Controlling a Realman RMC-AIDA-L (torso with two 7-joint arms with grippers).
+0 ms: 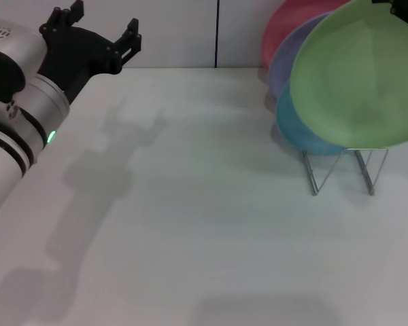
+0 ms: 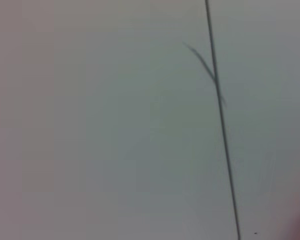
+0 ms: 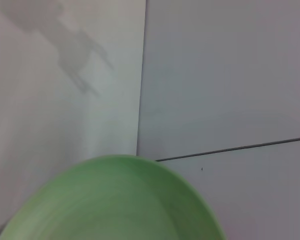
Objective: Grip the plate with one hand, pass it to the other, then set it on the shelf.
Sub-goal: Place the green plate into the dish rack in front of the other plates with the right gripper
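The light green plate [image 1: 357,78] is upright at the right, its lower rim just over the silver wire rack [image 1: 315,178]. My right gripper [image 1: 402,13] shows only as a black piece at the plate's top rim and holds it there. The plate's rim also fills the low part of the right wrist view [image 3: 115,200]. My left gripper [image 1: 102,28], black on the silver-and-white arm with the green light, is open and empty above the table's far left, well apart from the plate.
A light blue plate [image 1: 300,136], a lavender plate [image 1: 283,68] and a pink plate [image 1: 290,24] stand in the rack behind the green one. The white table [image 1: 190,217] spreads in front. A wall stands behind.
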